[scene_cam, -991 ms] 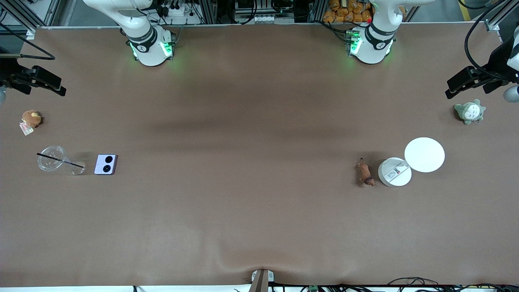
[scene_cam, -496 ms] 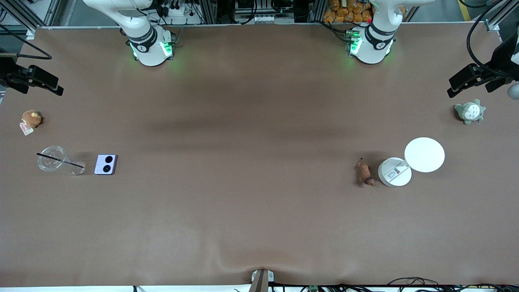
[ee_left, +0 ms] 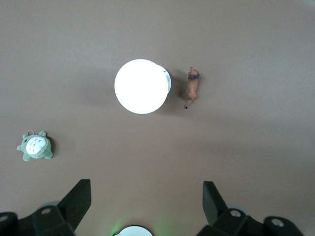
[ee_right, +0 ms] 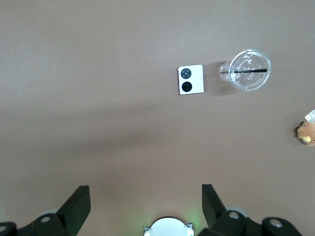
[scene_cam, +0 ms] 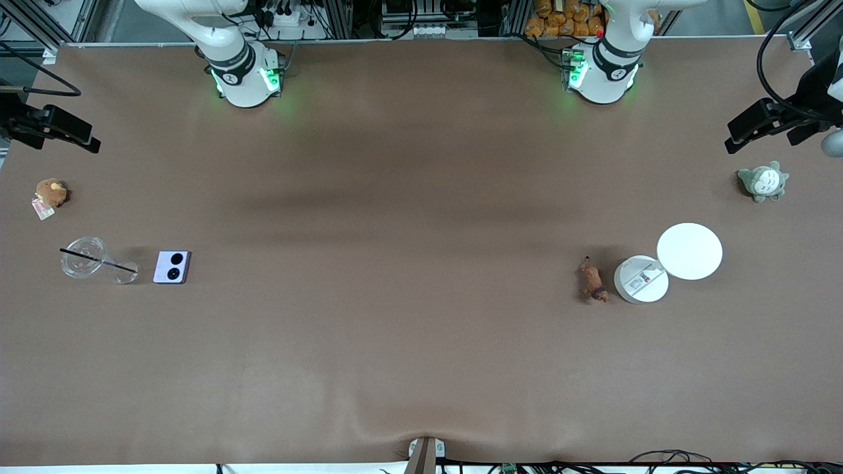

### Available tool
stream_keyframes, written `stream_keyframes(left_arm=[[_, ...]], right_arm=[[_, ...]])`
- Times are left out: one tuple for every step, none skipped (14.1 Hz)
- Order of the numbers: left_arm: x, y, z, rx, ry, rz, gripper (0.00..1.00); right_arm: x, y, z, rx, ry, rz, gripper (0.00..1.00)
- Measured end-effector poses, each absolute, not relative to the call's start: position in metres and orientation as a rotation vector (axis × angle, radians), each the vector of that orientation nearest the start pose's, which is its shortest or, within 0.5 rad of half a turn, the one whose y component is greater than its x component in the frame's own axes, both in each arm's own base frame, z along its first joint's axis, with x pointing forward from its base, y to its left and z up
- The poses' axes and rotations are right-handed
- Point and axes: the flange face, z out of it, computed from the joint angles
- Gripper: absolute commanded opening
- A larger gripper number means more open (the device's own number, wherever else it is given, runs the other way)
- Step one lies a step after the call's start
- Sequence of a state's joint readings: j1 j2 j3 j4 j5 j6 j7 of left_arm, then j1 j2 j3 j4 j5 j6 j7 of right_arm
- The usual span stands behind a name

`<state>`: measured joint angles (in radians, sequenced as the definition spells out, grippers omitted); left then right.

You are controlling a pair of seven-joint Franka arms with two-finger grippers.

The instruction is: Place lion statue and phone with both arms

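Both pincers (ee_left: 142, 206) (ee_right: 142, 206) open, aloft.

A plain brown table (scene_cam: 421, 342) is seen, lit evenly, with metal framing (scene_cam: 342, 16) along its upper edge.

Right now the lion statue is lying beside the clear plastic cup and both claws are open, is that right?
Not quite. The lion statue lies beside the white round container, toward the left arm's end of the table, as the front view shows. The phone is what lies beside the clear plastic cup. Both claws are open.
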<state>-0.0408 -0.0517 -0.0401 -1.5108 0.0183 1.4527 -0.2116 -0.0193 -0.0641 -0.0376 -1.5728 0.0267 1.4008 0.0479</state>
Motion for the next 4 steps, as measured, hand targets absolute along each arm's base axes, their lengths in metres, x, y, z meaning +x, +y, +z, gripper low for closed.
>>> stream_keyframes(left_arm=[[0.5239,-0.0410,0.6698,-3.113,-0.207,0.010,1.00],[0.5238,-0.0410,0.6697,-3.113,-0.207,0.012,1.00],[0.5237,-0.0410,0.6697,-3.113,-0.207,0.012,1.00],[0.5238,-0.0409,0.6699,-3.113,-0.207,0.011,1.00]], right_arm=[[0.5155,-0.0271,0.6440,-3.104,0.158,0.168,1.00],[0.5155,-0.0271,0.6440,-3.104,0.158,0.168,1.00],[0.5155,-0.0271,0.6439,-3.104,0.158,0.168,1.00],[0.5154,-0.0271,0.6438,-3.104,0.158,0.169,1.00]])
